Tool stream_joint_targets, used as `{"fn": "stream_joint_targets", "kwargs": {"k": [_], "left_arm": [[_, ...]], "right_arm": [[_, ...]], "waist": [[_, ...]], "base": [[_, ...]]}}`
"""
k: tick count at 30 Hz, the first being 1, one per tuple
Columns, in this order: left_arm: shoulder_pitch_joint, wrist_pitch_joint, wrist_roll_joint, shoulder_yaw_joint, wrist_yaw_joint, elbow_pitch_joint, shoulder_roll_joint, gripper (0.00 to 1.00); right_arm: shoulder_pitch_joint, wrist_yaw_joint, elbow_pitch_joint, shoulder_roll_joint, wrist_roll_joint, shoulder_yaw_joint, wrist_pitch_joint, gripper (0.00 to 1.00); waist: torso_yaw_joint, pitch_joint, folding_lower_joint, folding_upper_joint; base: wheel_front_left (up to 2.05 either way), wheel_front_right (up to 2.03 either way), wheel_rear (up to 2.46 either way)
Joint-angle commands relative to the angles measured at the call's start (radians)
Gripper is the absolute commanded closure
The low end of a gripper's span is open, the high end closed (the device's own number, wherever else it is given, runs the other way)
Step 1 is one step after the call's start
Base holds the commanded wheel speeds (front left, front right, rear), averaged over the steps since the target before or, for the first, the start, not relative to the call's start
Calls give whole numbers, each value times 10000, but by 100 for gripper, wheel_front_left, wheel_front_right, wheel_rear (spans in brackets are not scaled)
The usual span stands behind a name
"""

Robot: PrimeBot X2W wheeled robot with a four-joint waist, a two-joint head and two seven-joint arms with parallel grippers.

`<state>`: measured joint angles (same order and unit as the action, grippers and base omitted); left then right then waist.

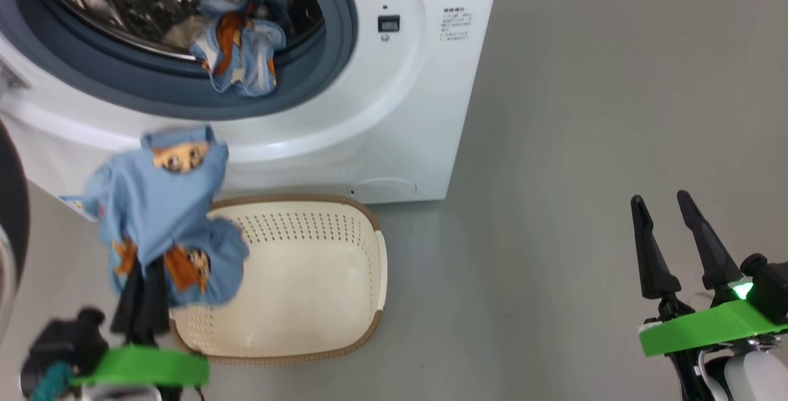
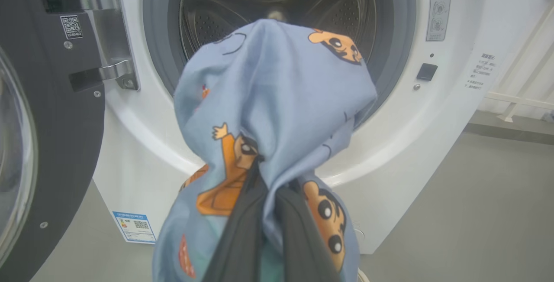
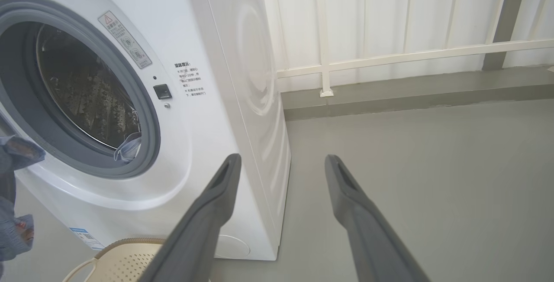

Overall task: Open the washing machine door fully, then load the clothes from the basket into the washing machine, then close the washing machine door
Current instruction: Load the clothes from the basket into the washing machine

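From the head view we look down on a smooth grey floor (image 1: 554, 142) that runs bare past the white washing machine (image 1: 400, 111). The washing machine door (image 1: 11, 204) stands swung open, a dark band at the left edge. Inside the steel drum (image 1: 123, 0) lies a heap of clothes (image 1: 237, 50), one fold hanging over the grey gasket (image 1: 335, 44). The basket (image 1: 380, 265) sits on the floor just in front of the machine, its cream bottom showing. Above its left end the left gripper (image 1: 144, 281) has its jaws closed on a light-blue garment (image 1: 160, 204), which drapes over the fingers. The right gripper (image 1: 659, 198) is well apart at the lower right, over bare floor, jaws spread wide and holding nothing.

From the left wrist view we see the garment bunched over the dark fingers (image 2: 242, 238), held up before the drum mouth. The open door with its metal hinge (image 2: 108, 35) is to the left, and a blue label sticker (image 2: 134, 226) sits low on the machine's front. Grey floor lies beyond.

From the right wrist view we see two parted fingers with floor between them. The machine's side panel is on the left. Behind stands a white panelled wall (image 3: 389, 13) with a rail across it, and a grey kerb (image 3: 411, 91) runs along its foot. A corner of the basket shows at the bottom edge.
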<state>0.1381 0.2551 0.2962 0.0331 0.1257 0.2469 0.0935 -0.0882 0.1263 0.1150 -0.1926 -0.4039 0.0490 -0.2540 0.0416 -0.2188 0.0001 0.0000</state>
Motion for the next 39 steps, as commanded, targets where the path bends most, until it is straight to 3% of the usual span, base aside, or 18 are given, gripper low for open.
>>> {"fn": "stream_joint_targets", "kwargs": {"k": [1, 14, 21, 30, 35, 39], "left_arm": [[685, 66, -105, 320, 49, -96, 270, 100], [5089, -23, 90, 56, 49, 1935, 1061, 100], [8489, -242, 250, 74, 49, 4281, 1658, 100], [11418, -79, -126, -393, 49, 6648, 2298, 100], [12492, 51, -447, -640, 49, 6965, 2421, 100], [12702, 62, -650, -468, 49, 6063, 2541, 100]], "right_arm": [[-285, 44, -288, -95, 4, 118, -78, 0], [-1449, 44, -450, 123, -66, 258, -78, 0], [-2235, 44, -519, 315, -127, 459, -78, 0], [-2707, 44, -574, 510, -185, 667, -78, 0], [-2849, 44, -591, 602, -192, 742, -78, 0], [-2917, 44, -594, 672, -195, 830, -78, 0]], "waist": [[101, -421, -1, 0], [558, -2436, -1, 0], [1050, -3524, -1, 0], [1520, -4350, -1, 0], [1666, -4608, -1, 0], [1778, -4722, -1, 0]], "base": [[0, 0, 0], [0, 0, 0], [0, 0, 0], [0, 0, 0], [0, 0, 0], [0, 0, 0]]}}
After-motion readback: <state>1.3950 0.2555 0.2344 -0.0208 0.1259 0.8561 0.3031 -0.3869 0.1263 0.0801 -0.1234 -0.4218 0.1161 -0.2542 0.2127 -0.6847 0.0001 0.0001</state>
